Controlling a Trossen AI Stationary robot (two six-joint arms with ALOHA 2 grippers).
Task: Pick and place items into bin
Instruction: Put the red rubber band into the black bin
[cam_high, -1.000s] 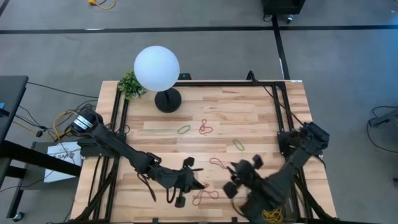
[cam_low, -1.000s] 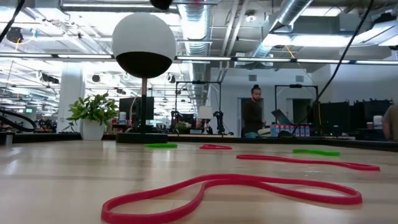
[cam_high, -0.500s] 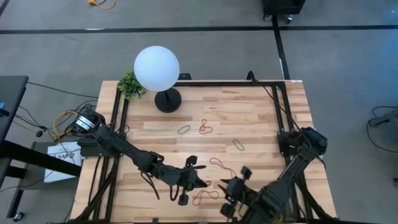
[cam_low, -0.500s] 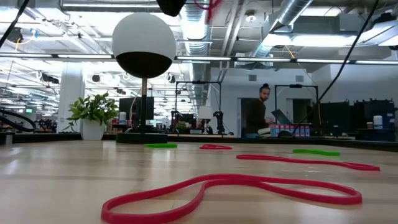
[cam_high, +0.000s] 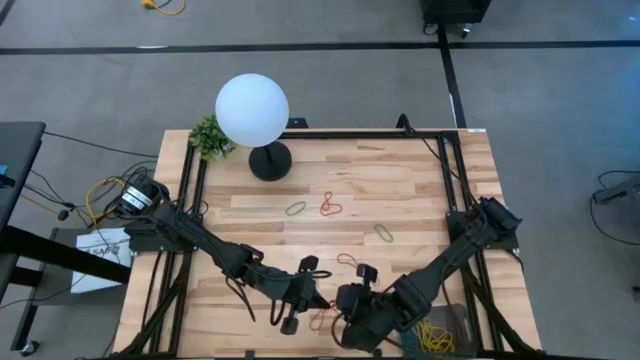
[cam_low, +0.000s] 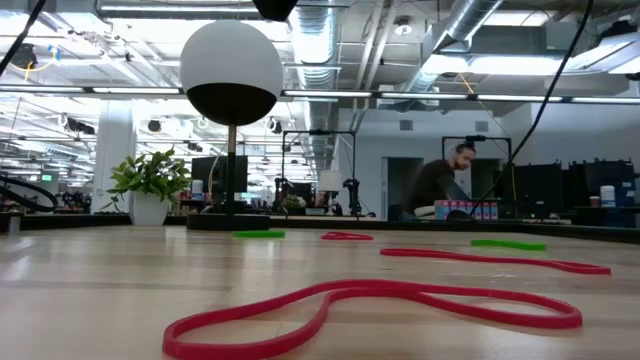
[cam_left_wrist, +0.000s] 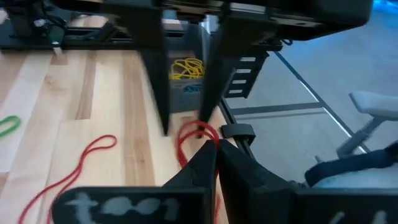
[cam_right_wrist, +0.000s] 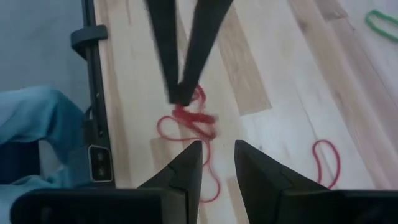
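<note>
My left gripper (cam_high: 312, 290) is over the table's near middle, shut on a red rubber band (cam_left_wrist: 198, 132). My right gripper (cam_right_wrist: 214, 165) is open and touches nothing; it hovers right next to the left one (cam_high: 350, 300) and points at the held band. Another red band (cam_high: 332, 317) lies flat on the wood beneath them, and one more (cam_high: 350, 262) lies just beyond. A green band (cam_high: 295, 208), a red one (cam_high: 330, 205) and a second green one (cam_high: 383, 232) lie farther back. The dark mesh bin (cam_high: 432, 335), with yellow bands in it, stands at the near right corner. My left gripper pinches the red rubber band at its top loop (cam_right_wrist: 188, 109) between its two fingertips (cam_right_wrist: 180, 93), coming down at a slant from above. The band hangs bunched below the fingers. Whether its lower end rests on the table, I cannot tell.
A white globe lamp (cam_high: 252, 110) on a black base and a small green plant (cam_high: 208, 135) stand at the far left. A black frame (cam_high: 455, 180) runs along the table's sides. In the room beyond, a person (cam_low: 440, 185) leans over a desk.
My right gripper has swung from near the bin toward the table's left and now faces the left gripper closely. The left gripper has stayed near its place, shut on the red band. The person in the background has moved right and bent down.
</note>
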